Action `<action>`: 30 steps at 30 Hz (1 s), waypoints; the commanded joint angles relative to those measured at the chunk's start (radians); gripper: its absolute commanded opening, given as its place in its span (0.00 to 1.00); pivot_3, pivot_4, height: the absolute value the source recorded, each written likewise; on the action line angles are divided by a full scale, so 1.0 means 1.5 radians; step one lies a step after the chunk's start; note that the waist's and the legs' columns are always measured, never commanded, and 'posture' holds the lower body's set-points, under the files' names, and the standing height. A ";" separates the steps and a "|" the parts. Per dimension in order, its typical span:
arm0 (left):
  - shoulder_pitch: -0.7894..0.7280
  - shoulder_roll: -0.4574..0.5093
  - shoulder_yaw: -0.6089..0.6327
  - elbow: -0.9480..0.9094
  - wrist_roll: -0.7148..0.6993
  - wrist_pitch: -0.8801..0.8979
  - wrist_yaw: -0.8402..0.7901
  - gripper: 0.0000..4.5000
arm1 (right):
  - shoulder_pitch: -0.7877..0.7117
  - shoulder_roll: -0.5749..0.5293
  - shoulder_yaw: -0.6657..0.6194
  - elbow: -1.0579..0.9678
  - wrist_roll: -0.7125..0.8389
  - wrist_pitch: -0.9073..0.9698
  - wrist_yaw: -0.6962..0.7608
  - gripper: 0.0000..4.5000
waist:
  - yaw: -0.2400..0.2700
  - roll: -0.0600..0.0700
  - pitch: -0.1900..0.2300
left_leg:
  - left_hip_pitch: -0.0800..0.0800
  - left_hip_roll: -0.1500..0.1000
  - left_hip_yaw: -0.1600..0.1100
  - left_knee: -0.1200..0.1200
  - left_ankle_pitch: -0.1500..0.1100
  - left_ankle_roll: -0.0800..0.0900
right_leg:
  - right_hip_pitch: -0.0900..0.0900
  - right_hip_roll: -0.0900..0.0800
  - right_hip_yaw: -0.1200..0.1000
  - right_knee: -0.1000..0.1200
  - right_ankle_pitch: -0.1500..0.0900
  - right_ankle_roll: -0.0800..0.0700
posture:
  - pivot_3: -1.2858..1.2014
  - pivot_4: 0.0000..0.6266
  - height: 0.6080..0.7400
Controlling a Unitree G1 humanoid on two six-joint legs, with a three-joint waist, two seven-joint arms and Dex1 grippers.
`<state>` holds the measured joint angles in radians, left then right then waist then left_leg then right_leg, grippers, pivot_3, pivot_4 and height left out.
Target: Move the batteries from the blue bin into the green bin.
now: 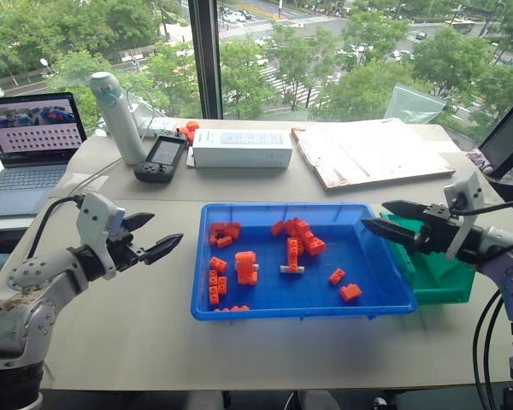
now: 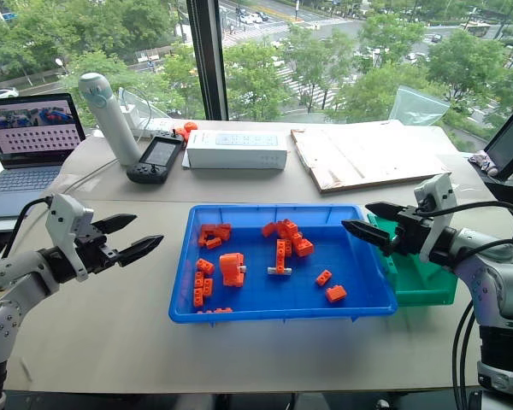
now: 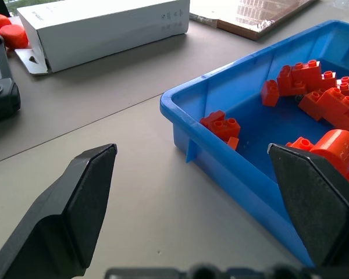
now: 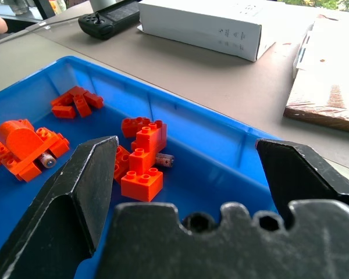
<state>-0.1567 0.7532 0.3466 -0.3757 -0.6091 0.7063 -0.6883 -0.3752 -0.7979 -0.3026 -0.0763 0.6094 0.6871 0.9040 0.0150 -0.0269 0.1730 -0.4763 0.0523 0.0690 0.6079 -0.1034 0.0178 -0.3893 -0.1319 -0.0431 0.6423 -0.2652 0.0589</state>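
The blue bin (image 1: 376, 286) lies in the middle of the table and holds several orange bricks (image 1: 295, 235). A slim grey battery (image 1: 291, 269) lies among them, and the right wrist view shows battery ends (image 4: 164, 160) poking out from under bricks. The green bin (image 1: 445, 278) stands against the blue bin's right side. My left gripper (image 1: 161, 233) hovers open over the table, left of the blue bin, with nothing in it. My right gripper (image 1: 375, 215) is open and empty above the blue bin's right rim and the back part of the green bin.
Behind the blue bin are a white box (image 1: 242, 148), a black handheld controller (image 1: 161, 158), a white bottle (image 1: 117, 115) and a flat board (image 1: 368, 152). A laptop (image 1: 30, 145) sits at the far left. Bare table lies in front of the bins.
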 commanded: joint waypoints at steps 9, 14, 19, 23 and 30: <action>-0.037 0.213 -0.021 -0.095 -0.144 0.101 -0.214 1.00 | -0.246 -0.018 0.312 -0.039 -0.109 0.023 0.103 0.98 | -0.013 0.002 0.000 | 0.000 0.001 0.002 -0.002 0.000 -0.001 | -0.006 0.000 0.001 0.000 -0.002 -0.006 | 0.52 0.24 1.00; -0.029 0.219 -0.021 -0.131 -0.148 0.106 -0.204 1.00 | -0.288 0.049 0.402 0.007 -0.169 -0.010 0.124 0.98 | -0.009 0.002 0.001 | -0.003 0.001 0.002 -0.002 0.000 0.000 | -0.008 0.001 0.001 0.002 -0.001 -0.002 | 0.52 0.24 1.00; -0.009 0.220 0.000 -0.156 -0.158 0.117 -0.185 1.00 | -0.299 0.075 0.454 0.063 -0.229 -0.059 0.148 0.98 | -0.005 0.002 0.001 | -0.003 0.000 0.002 0.000 0.000 0.000 | -0.008 0.001 0.001 0.003 -0.001 -0.001 | 0.52 0.24 1.00; 0.020 0.221 0.023 -0.171 -0.155 0.120 -0.175 1.00 | -0.313 0.096 0.467 0.134 -0.265 -0.083 0.159 0.98 | -0.006 0.002 0.001 | -0.003 0.001 0.002 0.000 0.000 -0.001 | -0.009 0.001 0.001 0.003 0.000 -0.001 | 0.52 0.24 1.00; 0.034 0.220 0.021 -0.181 -0.138 0.109 -0.163 1.00 | -0.330 0.139 0.475 0.225 -0.323 -0.135 0.153 0.87 | -0.007 0.002 0.001 | -0.003 0.001 0.003 0.000 0.000 -0.001 | -0.009 0.001 0.001 0.003 -0.001 -0.001 | 0.52 0.24 1.00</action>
<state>-0.1059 1.0687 0.3577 -0.6204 -0.8266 0.8923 -0.9399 -0.8441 -0.5932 0.4192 0.2542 0.1424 0.5218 1.1303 0.0051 -0.0238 0.1742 -0.4805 0.0533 0.0728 0.6072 -0.1034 0.0160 -0.4024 -0.1307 -0.0411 0.6469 -0.2660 0.0568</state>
